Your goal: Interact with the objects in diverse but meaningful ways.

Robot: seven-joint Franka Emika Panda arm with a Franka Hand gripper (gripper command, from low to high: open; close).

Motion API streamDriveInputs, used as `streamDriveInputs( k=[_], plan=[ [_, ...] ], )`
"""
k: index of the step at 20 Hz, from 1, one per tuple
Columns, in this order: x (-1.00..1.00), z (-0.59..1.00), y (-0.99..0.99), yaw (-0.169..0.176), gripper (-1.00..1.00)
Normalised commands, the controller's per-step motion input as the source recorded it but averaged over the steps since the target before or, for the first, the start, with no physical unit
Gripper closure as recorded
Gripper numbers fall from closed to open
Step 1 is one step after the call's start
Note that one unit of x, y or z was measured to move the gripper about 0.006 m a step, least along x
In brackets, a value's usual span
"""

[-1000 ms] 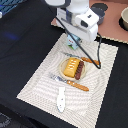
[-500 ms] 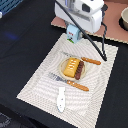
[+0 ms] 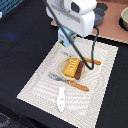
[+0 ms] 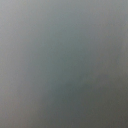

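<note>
A ridged orange-yellow block (image 3: 69, 67) lies on a small plate (image 3: 75, 77) in the middle of the striped placemat (image 3: 42, 82). A thin dark-brown stick (image 3: 79, 70) rests against the block. A white bone-shaped piece (image 3: 61, 98) lies near the mat's front edge. My gripper (image 3: 64, 39) hangs at the mat's far edge, with a light blue cup (image 3: 62, 36) at its fingers. The fingers grip it. The wrist view is a uniform grey-blue blur.
An orange-handled fork (image 3: 70, 82) lies in front of the plate and an orange-handled knife (image 3: 91, 61) behind it. Grey pots (image 3: 100, 13) and a pale bowl (image 3: 123, 18) stand on a brown board at the back right. The surrounding table is black.
My gripper and the light blue cup at it have shifted slightly toward the exterior view's left. The block, stick, bone and cutlery have not moved.
</note>
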Motion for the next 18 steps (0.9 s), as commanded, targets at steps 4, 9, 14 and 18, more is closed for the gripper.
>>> streamDriveInputs(
  k=[4, 9, 14, 18],
  plan=[
    [-0.62, -0.33, -0.49, -0.012, 1.0],
    [-0.72, -0.45, -0.19, 0.0, 1.0],
    [-0.7, -0.51, -0.07, 0.0, 1.0],
    [-0.53, -0.48, 0.0, 0.0, 1.0]
  ],
)
